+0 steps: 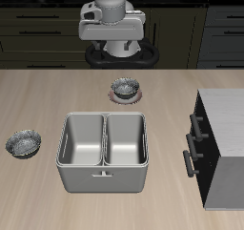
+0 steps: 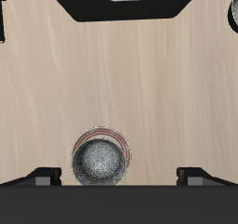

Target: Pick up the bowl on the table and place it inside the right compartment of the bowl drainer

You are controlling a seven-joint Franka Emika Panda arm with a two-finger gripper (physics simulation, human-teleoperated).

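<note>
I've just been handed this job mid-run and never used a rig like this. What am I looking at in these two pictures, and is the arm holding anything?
These are simulator renders of one robot arm at a wooden table. The exterior view looks down at the table, with the arm's white body at the far side. The wrist view is the gripper's own camera, looking down at the tabletop; the dark shapes at its edge are the gripper fingers, spread apart with nothing between them, so nothing is held.

On the table: the bowl drainer, a grey metal tub with two wells, both empty. The bowl sits alone beside it. A twin bowl rests on a pinkish disc nearer the arm; that is the one the wrist camera shows. A grey cabinet stands at the other side.
</note>
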